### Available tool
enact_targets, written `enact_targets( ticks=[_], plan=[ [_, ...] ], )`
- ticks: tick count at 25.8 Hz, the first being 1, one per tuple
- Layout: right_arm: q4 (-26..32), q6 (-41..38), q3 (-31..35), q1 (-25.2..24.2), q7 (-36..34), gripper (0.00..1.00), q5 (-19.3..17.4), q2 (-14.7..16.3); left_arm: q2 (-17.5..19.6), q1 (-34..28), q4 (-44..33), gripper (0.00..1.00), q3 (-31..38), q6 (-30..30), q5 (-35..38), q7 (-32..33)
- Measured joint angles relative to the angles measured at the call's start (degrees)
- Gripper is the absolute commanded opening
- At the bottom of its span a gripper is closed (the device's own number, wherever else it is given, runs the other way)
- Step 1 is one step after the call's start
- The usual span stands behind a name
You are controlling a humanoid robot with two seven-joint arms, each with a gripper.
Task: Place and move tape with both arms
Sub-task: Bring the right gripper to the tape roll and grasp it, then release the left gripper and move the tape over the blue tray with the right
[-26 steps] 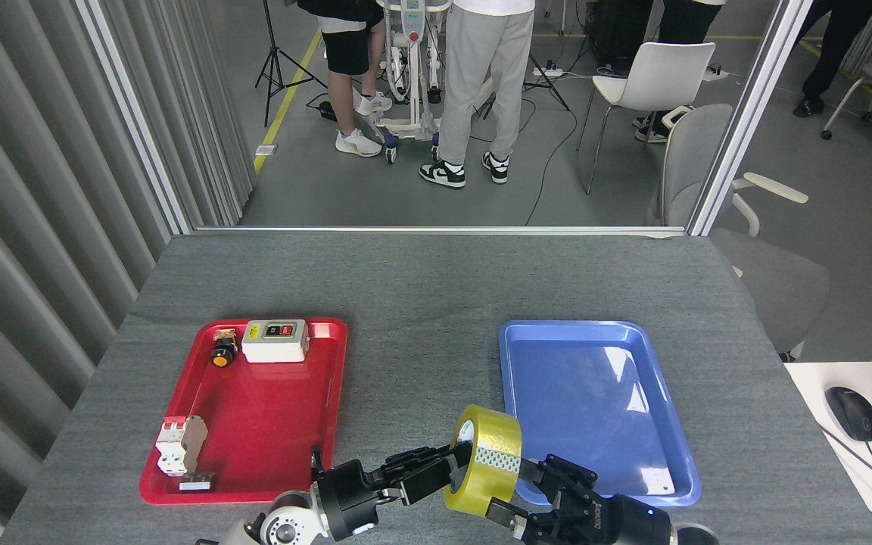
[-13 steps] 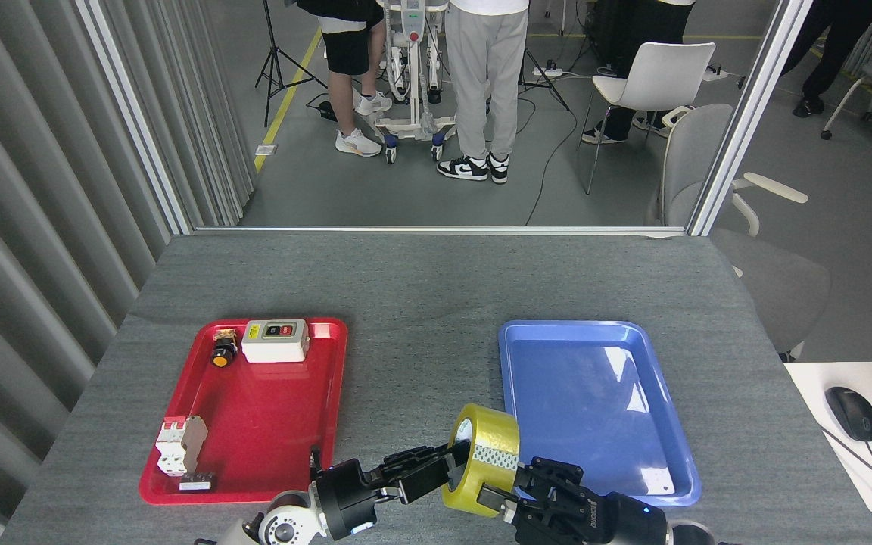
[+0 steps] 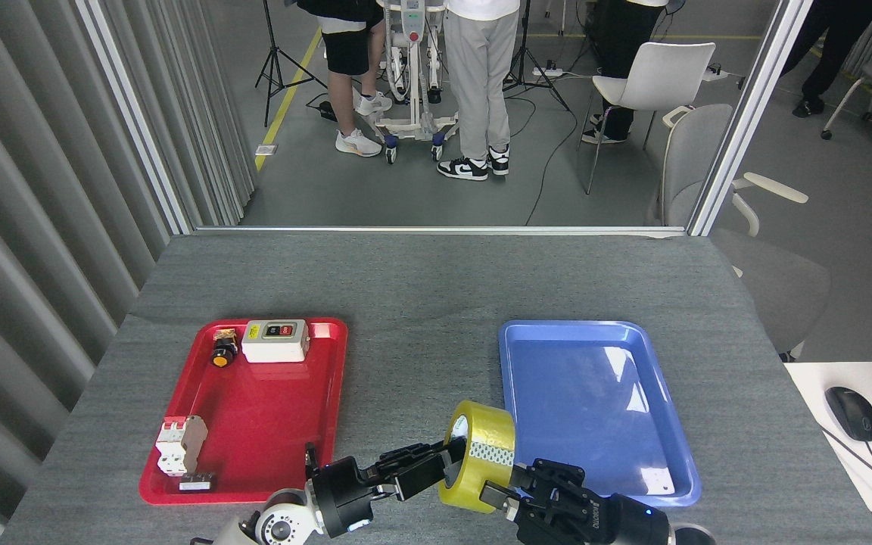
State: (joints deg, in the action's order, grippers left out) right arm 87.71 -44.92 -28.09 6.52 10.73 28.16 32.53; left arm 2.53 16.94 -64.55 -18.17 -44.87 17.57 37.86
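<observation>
Standing on edge, the tape (image 3: 476,457) is seemingly pinched between left gripper (image 3: 436,463) and right gripper (image 3: 508,488).

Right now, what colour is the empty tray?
Blue tray, glossy, at the right of the table; the head view shows it.

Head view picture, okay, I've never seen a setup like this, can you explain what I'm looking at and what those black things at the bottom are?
The camera sits in a humanoid robot's head, looking down at a grey table. The black things are its two grippers: the left gripper and the right gripper. Between them they hold the tape, a yellow roll, above the table. A red tray on the left holds electrical switch parts; a blue tray on the right is empty. People stand on the floor beyond.
</observation>
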Motion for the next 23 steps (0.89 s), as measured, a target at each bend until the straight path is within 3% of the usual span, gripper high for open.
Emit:
enact_targets(
  ticks=[18, 23],
  plan=[
    [-0.07, -0.17, 0.14, -0.11, -0.18, 0.28, -0.14, -0.05, 0.77, 0.04, 0.41, 0.0, 0.15, 0.08, 0.0, -0.17],
    [-0.08, -0.11, 0.14, -0.1, -0.12, 0.26, -0.18, -0.12, 0.8, 0.03, 0.57, 0.13, 0.48, -0.13, 0.01, 0.01]
  ],
)
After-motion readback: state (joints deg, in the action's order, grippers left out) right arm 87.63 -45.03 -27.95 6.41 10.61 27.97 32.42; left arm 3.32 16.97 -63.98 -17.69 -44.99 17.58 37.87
